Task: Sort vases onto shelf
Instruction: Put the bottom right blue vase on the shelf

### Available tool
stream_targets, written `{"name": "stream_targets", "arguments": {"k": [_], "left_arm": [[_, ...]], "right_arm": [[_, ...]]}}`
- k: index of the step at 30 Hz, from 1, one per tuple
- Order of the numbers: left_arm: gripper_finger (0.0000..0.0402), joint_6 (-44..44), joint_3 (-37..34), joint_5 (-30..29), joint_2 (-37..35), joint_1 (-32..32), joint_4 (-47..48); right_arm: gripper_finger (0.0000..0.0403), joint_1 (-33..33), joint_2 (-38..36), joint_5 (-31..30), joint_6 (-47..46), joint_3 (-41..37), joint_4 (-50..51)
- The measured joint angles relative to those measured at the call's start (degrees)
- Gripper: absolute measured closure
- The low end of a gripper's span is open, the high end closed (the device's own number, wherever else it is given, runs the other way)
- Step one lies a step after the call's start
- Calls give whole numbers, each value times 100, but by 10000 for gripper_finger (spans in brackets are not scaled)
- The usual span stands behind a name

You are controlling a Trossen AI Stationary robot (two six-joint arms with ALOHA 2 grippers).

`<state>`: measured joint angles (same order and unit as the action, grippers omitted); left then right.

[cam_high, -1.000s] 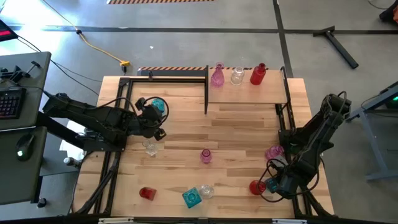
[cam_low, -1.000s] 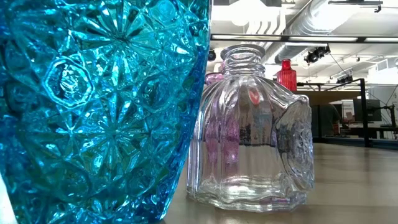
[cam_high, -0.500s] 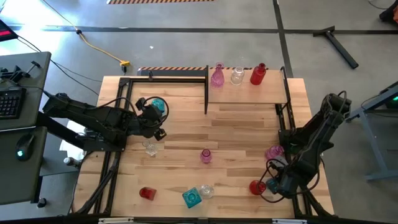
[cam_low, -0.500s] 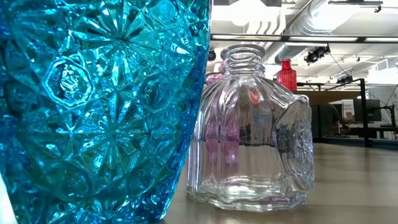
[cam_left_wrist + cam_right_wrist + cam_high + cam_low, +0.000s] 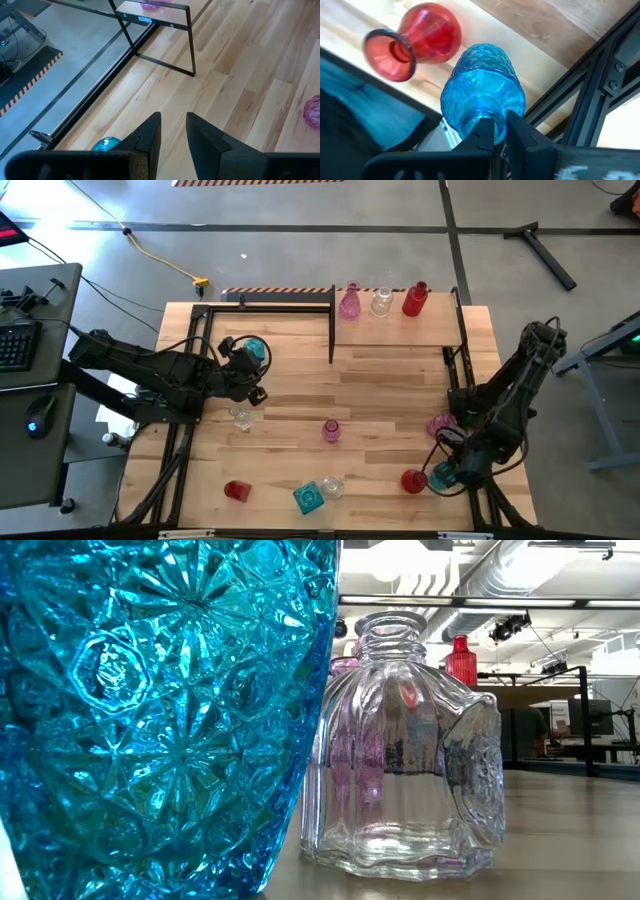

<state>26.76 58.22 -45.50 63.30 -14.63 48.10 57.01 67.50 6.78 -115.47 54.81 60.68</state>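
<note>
The surface (image 5: pixel 390 395) carries most of my work undone. On the shelf (image 5: pixel 420 332) at its far right corner stand only three vases: a pink one (image 5: pixel 349 303), a clear one (image 5: pixel 381 302) and a red one (image 5: pixel 414 299). I judge the sort barely begun. Left loose are a teal vase by my left arm (image 5: pixel 254 349), a clear one (image 5: pixel 242 417), a pink one mid-surface (image 5: pixel 331 430), a red one (image 5: pixel 236 490), a teal square one (image 5: pixel 309 498), a clear one beside it (image 5: pixel 332 486), a pink one (image 5: pixel 441 424) and a red one (image 5: pixel 413 480) near my right arm.

My right end effector (image 5: pixel 500 131) is clamped on the neck of a blue vase (image 5: pixel 482 87) at the near right edge, just beside that red one. My left end effector (image 5: pixel 173 131) hovers with fingers apart, holding nothing.
</note>
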Motion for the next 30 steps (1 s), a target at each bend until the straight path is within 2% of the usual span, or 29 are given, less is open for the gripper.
{"name": "stream_targets", "arguments": {"k": [7, 23, 30], "left_arm": [[319, 2, 0, -1, 1, 0, 0], [319, 2, 0, -1, -1, -2, 2], [319, 2, 0, -1, 0, -2, 2]], "right_arm": [[402, 0, -676, -170, -1, 9, 30], [402, 0, -2134, -1272, 46, 17, 611], [402, -15, -2450, -2324, 422, 17, 695]]}}
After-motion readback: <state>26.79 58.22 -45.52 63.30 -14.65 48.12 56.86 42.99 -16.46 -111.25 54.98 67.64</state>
